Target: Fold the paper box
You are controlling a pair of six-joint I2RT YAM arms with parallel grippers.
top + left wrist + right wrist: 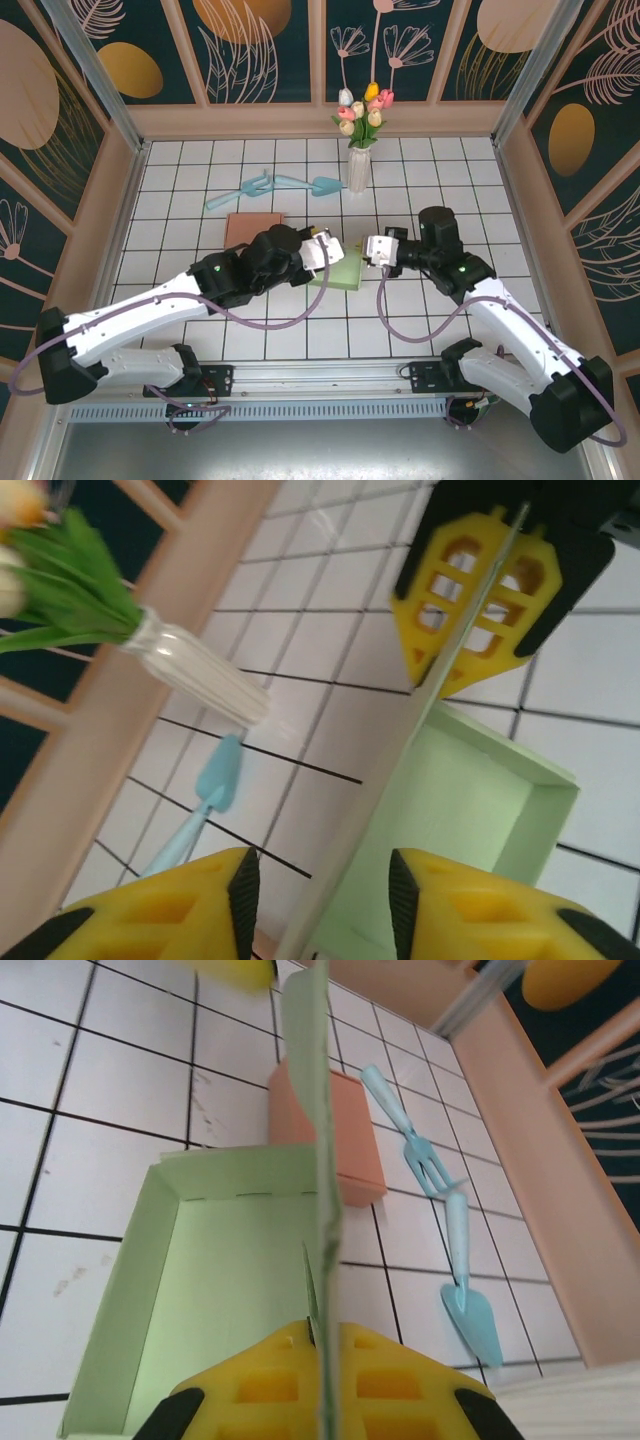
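My right claw [322, 1332] is pressed together, pinching the top edge of the tall flap [318, 1110] on the pale green paper box [240, 1290]. My left claw [320, 890] is spread, one finger either side of that same flap [400, 770], and looks clear of the paper.

Overhead, the left claw [325, 250] sits at the flap's 9 o'clock end and the right claw [378, 247] at its 3 o'clock end. The box [340, 272] is mid white-tiled worktop [250, 320], between the two.

- **Key relation:** the flap stands upright with its long axis running 9 to 3, straight along the line between the claws. The open tray lies on the 6 o'clock side of it, mouth up.
- **Next fold, my guess:** tip the flap over toward 6 o'clock about that axis.
- **Which arm:** both claws are equally near, but only the right has a hold, so it should lead.
- **Nearby:** a salmon flat square block [253, 228] sits at the box's 10 o'clock, near but apart.
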